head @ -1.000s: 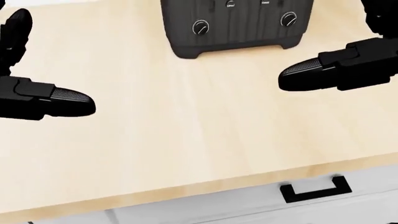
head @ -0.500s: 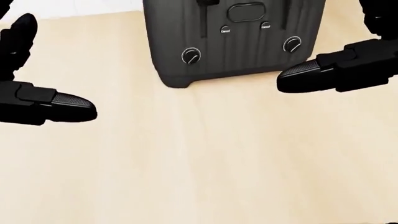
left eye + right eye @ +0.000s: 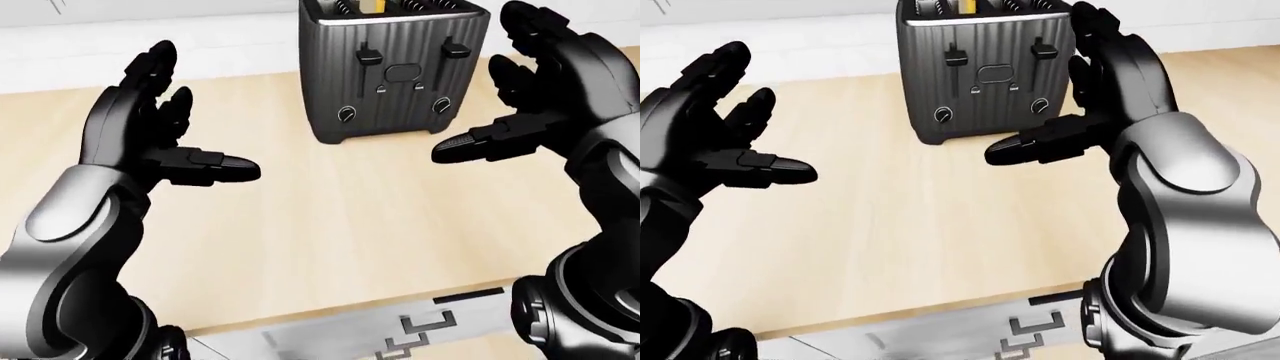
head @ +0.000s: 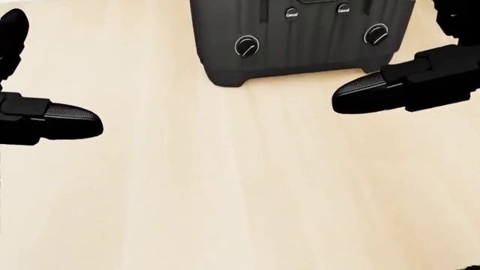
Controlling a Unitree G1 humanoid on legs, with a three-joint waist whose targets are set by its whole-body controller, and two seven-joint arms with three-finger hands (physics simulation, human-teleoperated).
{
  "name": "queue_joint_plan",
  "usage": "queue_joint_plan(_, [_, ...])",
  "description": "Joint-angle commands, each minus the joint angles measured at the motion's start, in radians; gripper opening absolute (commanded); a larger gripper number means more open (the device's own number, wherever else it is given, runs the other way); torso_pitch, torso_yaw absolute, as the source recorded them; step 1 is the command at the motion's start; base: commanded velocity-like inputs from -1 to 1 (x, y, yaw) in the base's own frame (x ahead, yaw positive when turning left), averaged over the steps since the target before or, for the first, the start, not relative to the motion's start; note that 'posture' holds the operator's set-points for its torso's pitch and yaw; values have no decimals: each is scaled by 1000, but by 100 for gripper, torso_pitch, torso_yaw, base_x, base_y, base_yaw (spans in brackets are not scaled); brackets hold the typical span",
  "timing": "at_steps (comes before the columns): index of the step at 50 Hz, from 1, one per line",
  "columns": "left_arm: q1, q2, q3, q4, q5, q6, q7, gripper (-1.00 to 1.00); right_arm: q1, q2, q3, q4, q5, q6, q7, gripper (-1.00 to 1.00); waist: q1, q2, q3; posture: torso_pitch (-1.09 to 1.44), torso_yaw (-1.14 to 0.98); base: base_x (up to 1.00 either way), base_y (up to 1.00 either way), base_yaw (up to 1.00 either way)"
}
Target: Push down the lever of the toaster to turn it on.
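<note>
Toaster [image 3: 393,71] sits at the top centre of the left-eye view, upright on the light wood counter [image 3: 330,225], dark ribbed body facing you. Neither of your hands touches it.

Left to right in the left-eye view:

- Your left hand [image 3: 150,135] is raised at the left of the frame, palm turned toward the toaster, fingers spread, thumb pointing right. It holds nothing and is well apart from the toaster.
- Left lever [image 3: 370,55] is at the upper end of its slot on the toaster's face. Right lever [image 3: 455,49] is likewise high in its slot. Between them is an oval button [image 3: 404,72]; below it are two small buttons, then one round knob [image 3: 346,114] near each lower corner.
- A yellow piece [image 3: 373,6] shows in a top slot at the frame's upper edge; you cannot tell what it is.
- Your right hand [image 3: 545,90] is at the upper right, just beside the toaster's right side, fingers spread and upright, thumb pointing left. It grips nothing. Contact with the toaster wall cannot be told from these views.

Bottom of the frame: white drawer fronts with a black handle [image 3: 430,324] below the counter edge.
</note>
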Motion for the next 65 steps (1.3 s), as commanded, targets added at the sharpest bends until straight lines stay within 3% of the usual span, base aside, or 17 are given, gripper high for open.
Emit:
queue_joint_plan(1, [-26, 26, 23, -31, -30, -21, -3, 100, -34, -11, -5, -7, -10, 0, -6, 100, 1, -5, -21, 0, 0, 0, 0, 0])
queue_joint_plan(9, [-10, 43, 8, -21, -54, -44, 24, 100, -43, -8, 5, 1, -13, 0, -8, 100, 2, -8, -24, -1, 0, 0, 0, 0])
queue_joint_plan(17, [-12, 50, 11, -25, -68, -35, 36, 100, -33, -7, 2, 0, -15, -6, -6, 100, 4, -9, -49, -6, 0, 0, 0, 0])
queue_joint_plan(38, [-3, 55, 17, -47, -109, -18, 59, 100, -28, -6, 8, -13, -41, 0, 9, 100, 8, -12, -134, -20, 0, 0, 0, 0])
queue_joint_plan(54, [-3, 54, 22, -61, -131, -17, 73, 100, -37, 2, 21, 0, -50, 0, 13, 100, 11, -12, -214, -29, 0, 0, 0, 0])
queue_joint_plan(58, [0, 63, 19, -65, -125, -29, 84, 100, -58, 13, 22, 7, -49, 0, 14, 100, 12, -12, -229, -29, 0, 0, 0, 0])
queue_joint_plan(61, [17, 72, -13, -52, -86, -72, 96, 100, -59, 25, 34, 1, -51, 0, 6, 100, 13, -12, -236, -29, 0, 0, 0, 0])
queue_joint_plan(65, [7, 65, -1, -59, -90, -51, 86, 100, -89, 33, 44, 21, -50, 0, 2, 100, 16, -12, -244, -29, 0, 0, 0, 0])
